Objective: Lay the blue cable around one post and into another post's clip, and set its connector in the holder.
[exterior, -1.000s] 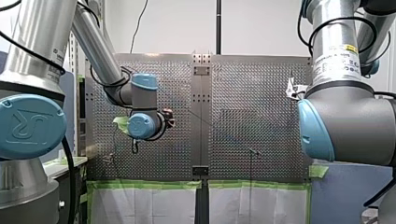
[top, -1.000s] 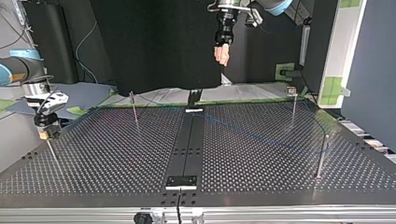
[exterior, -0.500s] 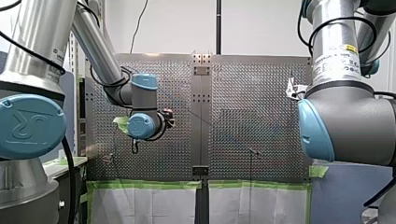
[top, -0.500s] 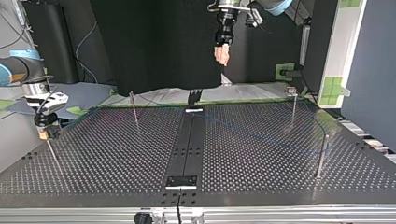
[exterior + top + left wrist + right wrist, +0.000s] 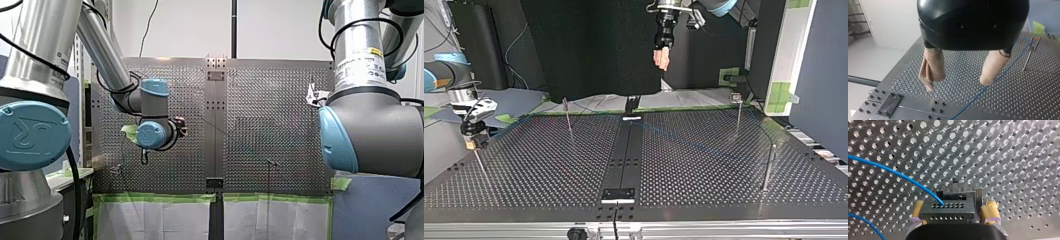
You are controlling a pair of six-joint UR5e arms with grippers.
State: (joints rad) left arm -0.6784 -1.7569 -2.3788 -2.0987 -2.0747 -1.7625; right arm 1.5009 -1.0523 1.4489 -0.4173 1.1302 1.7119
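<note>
Two grippers: our left gripper (image 5: pixel 958 84) apart, empty; our right gripper (image 5: pixel 954 211) clamped on connector (image 5: pixel 946 207).
Remaining: we judge connector unseated, blue cable (image 5: pixel 898 176) attached.

Right wrist view: the thin blue cable (image 5: pixel 898 173) runs off the frame, and the black body of the right pincer (image 5: pixel 954 207) hides the lower part of the dark grey perforated connector (image 5: pixel 948 211). Top view: the cable is too faint to trace in full.

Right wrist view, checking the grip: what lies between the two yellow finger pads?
In the right wrist view, a dark grey rectangular connector with rows of small holes sits between my right gripper's yellow pads, the blue cable entering it.
</note>
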